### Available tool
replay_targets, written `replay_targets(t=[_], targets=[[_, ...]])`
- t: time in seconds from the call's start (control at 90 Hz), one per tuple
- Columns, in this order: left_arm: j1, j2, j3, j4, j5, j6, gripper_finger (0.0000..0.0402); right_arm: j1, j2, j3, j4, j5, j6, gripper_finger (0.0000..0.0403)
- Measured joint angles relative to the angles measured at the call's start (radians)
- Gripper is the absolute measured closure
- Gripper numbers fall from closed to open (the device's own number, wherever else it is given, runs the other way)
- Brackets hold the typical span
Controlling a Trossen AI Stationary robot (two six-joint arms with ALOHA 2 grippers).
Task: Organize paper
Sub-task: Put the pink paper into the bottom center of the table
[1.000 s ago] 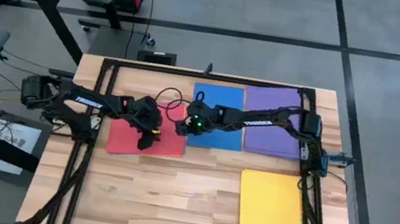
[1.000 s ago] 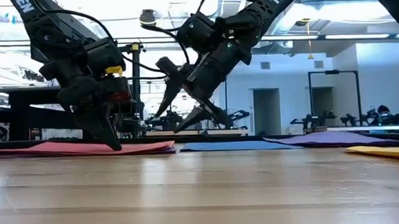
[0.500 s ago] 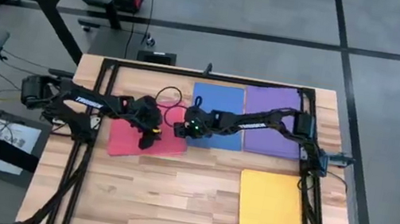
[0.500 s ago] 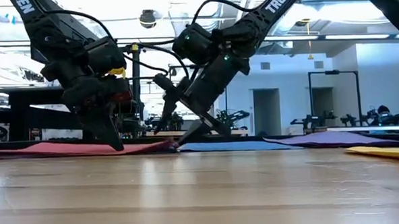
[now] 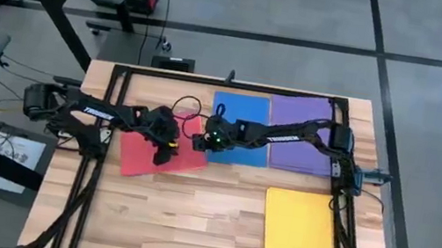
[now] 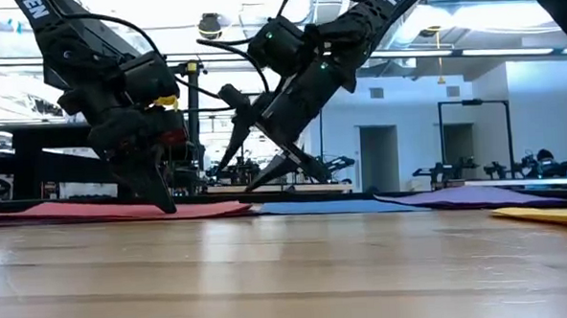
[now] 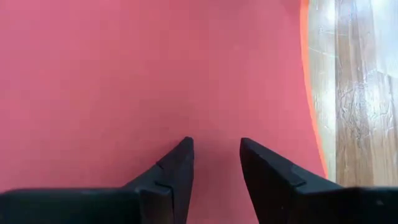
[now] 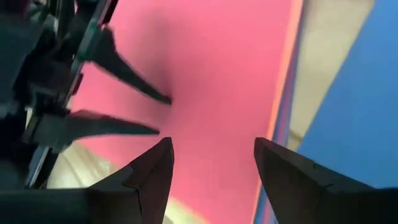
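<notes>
Only wristward: orange edge (image 7: 305, 81) under pink-red sheet (image 7: 155, 74).

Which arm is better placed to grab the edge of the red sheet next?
Right, probably: the right gripper hangs open at the red sheet's edge, while the left gripper sits over its middle.

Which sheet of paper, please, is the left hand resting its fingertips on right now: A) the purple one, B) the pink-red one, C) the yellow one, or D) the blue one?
B: the left hand sits over the pink-red sheet, and its wrist view shows that sheet filling the picture past the fingertips, while the yellow sheet lies far off near the right arm's base.
</notes>
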Motion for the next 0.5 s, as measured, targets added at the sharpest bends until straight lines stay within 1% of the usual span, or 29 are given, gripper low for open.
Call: replay_targets(t=[0.1, 0.267, 0.311, 0.5], targets=[[0.0, 0.0, 0.0, 0.0, 0.0, 0.0, 0.0286, 0.003, 0.0, 0.0, 0.009, 0.008, 0.0, 0.0192], [0.0, 0.0, 0.001, 0.002, 0.002, -0.005, 0.0286, 0.011, 0.038, -0.003, 0.01, 0.025, 0.01, 0.0192], [0.0, 0.0, 0.001, 0.001, 0.003, -0.008, 0.0286, 0.011, 0.043, 0.0, 0.031, 0.024, 0.017, 0.0191], [0.0, 0.0, 0.001, 0.0, 0.002, -0.01, 0.0286, 0.009, 0.063, 0.0, 0.029, 0.004, 0.044, 0.0191]])
